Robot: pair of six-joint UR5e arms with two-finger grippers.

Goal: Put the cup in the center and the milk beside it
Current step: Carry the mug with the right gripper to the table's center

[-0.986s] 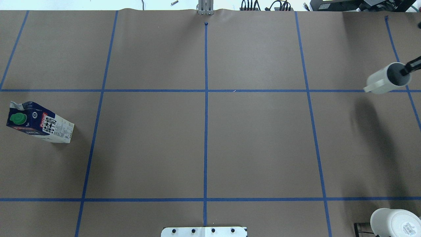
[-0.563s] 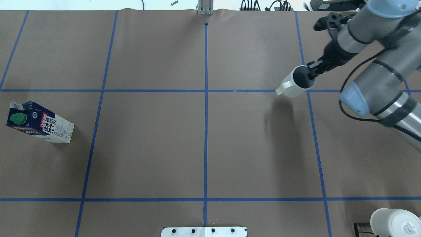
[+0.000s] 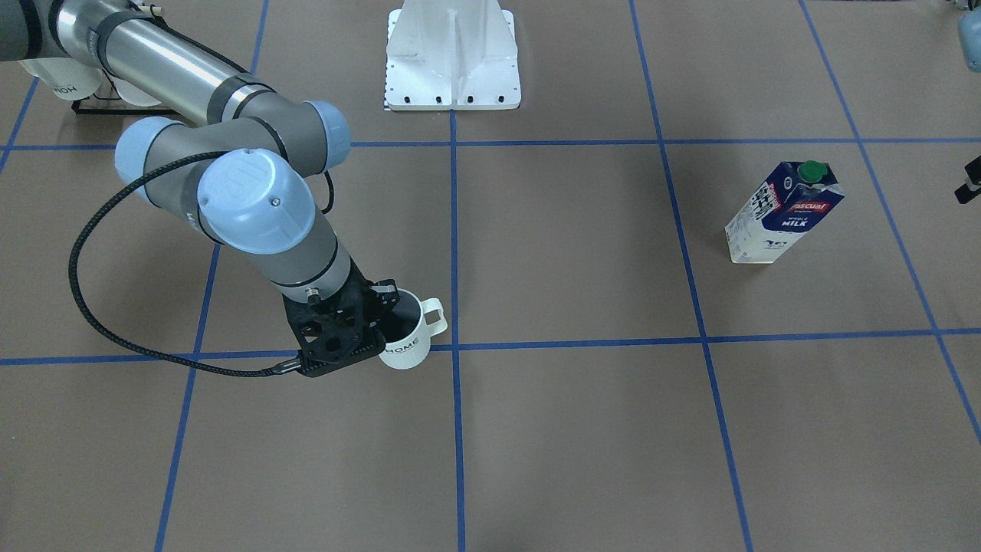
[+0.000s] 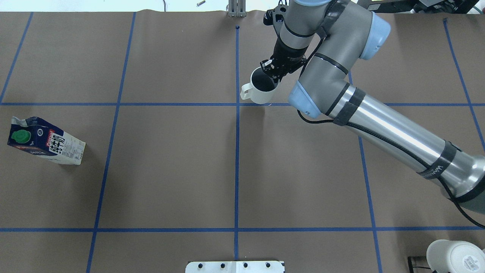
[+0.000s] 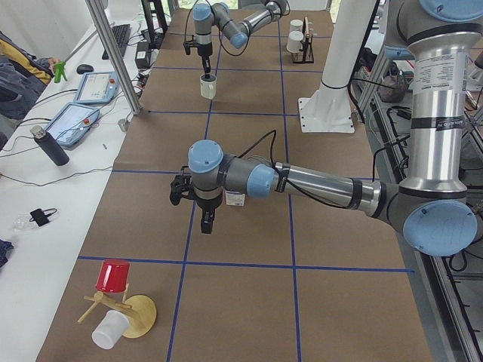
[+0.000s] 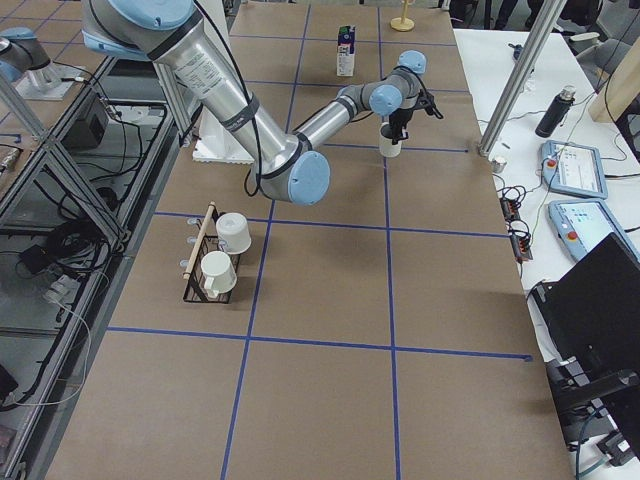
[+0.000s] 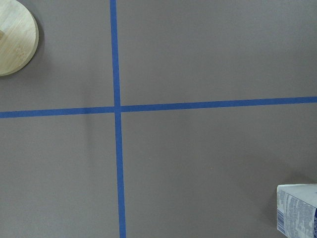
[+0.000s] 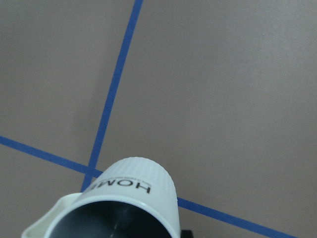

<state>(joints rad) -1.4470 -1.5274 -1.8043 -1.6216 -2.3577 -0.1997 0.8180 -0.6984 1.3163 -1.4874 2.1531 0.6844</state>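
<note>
My right gripper (image 4: 273, 77) is shut on the rim of the white cup (image 4: 261, 90), with one finger inside and one outside. The cup (image 3: 406, 343) hangs upright just beside the center tape crossing (image 4: 237, 104), handle toward it. The right wrist view shows its "HOME" lettering (image 8: 124, 186) over the crossing. It is held clear of the table. The milk carton (image 4: 45, 141) stands far to the left, also seen in the front view (image 3: 785, 211). My left gripper (image 5: 207, 220) hovers near the carton; I cannot tell whether it is open or shut.
A black wire rack with two white mugs (image 6: 215, 258) stands near the robot on its right side. A wooden stand with a red cup (image 5: 113, 275) sits past the milk at the left end. The white robot base (image 3: 452, 57) is at the table edge.
My right arm has carried the cup from the table's far right edge leftward to just beside the center crossing. The milk has not moved.
</note>
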